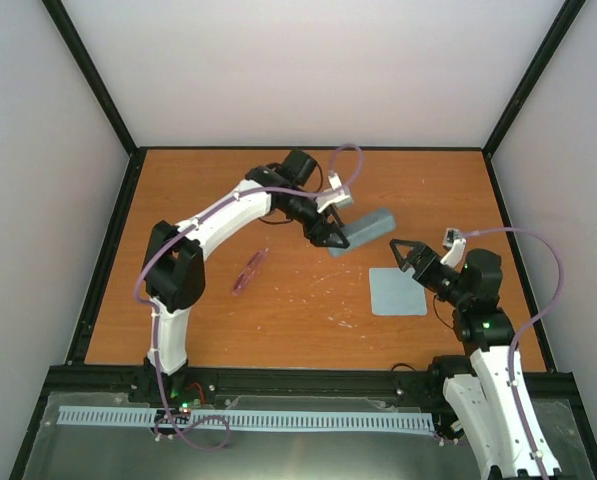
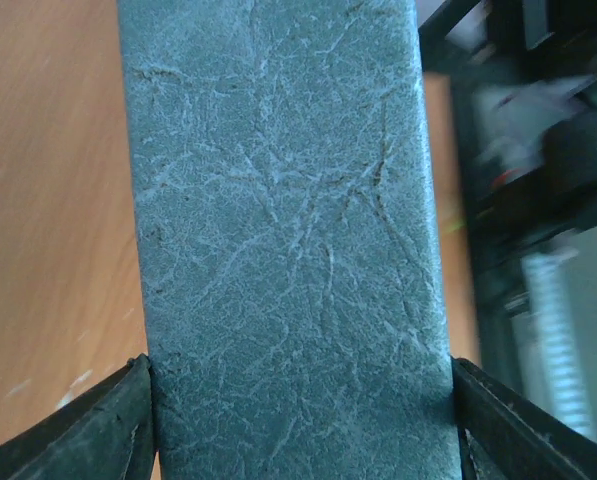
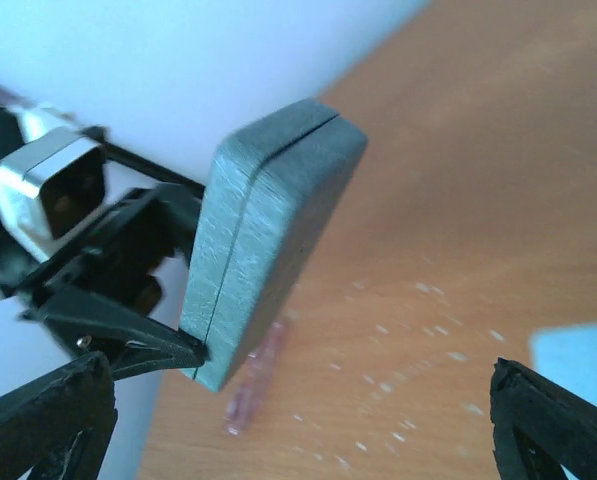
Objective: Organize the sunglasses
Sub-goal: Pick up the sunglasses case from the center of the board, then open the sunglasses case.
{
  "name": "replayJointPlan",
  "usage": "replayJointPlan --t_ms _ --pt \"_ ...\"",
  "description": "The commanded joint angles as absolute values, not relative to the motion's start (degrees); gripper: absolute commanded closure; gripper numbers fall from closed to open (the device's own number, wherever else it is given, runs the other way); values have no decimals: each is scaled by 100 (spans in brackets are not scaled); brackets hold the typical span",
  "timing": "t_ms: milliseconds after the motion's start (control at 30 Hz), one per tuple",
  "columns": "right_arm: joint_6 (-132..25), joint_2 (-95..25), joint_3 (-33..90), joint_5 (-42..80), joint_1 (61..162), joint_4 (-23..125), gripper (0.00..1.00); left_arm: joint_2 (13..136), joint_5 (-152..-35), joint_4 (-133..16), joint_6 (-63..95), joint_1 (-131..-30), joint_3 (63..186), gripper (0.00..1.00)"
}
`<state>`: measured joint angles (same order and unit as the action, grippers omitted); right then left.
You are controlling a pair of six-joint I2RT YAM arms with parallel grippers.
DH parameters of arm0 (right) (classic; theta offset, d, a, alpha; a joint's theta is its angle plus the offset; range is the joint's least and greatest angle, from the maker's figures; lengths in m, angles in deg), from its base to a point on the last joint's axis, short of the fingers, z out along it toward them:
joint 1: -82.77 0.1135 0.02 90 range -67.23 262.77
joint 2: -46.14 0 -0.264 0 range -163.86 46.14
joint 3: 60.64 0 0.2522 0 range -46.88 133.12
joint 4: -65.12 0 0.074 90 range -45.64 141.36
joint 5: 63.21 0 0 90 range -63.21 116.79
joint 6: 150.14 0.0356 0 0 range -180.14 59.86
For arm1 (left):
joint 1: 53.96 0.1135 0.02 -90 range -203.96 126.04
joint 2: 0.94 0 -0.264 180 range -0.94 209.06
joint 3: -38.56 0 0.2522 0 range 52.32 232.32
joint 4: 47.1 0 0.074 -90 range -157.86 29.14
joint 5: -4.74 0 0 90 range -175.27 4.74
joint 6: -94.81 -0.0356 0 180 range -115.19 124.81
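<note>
I see a black-edged orange table [image 1: 278,330] between white walls [image 1: 308,70]; my left hand [image 1: 334,240] grips the case [image 1: 373,225], and my right hand [image 1: 398,256] is spread wide.

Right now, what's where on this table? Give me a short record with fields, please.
case: grey-blue, closed, gripped at one end by the left gripper, seemingly lifted
sunglasses: pink, folded, lying on the table left of the case, nothing touching them
cloth: pale blue, flat on the table, by the right gripper
right gripper: open, empty, pointing toward the case
</note>
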<state>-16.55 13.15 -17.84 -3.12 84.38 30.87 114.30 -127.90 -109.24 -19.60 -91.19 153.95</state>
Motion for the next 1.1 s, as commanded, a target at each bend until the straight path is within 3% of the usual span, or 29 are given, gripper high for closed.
replayJointPlan --t_ms 0,333,667,1067 --pt "-1228 1552 -1882 -1259 8422 4704 2 11235 -15916 -11091 -1190 -8777 16011 59" --pt "-1539 1149 -1001 -1260 8429 4891 5 11184 -18005 -9876 94 -8656 16057 61" --pt "-1740 527 -539 -1421 8510 4840 2 11073 -17808 -9476 544 -8664 15888 63" --pt "-1470 92 -652 -1162 9380 5803 8 11052 -17423 -9624 446 -8717 15893 64"
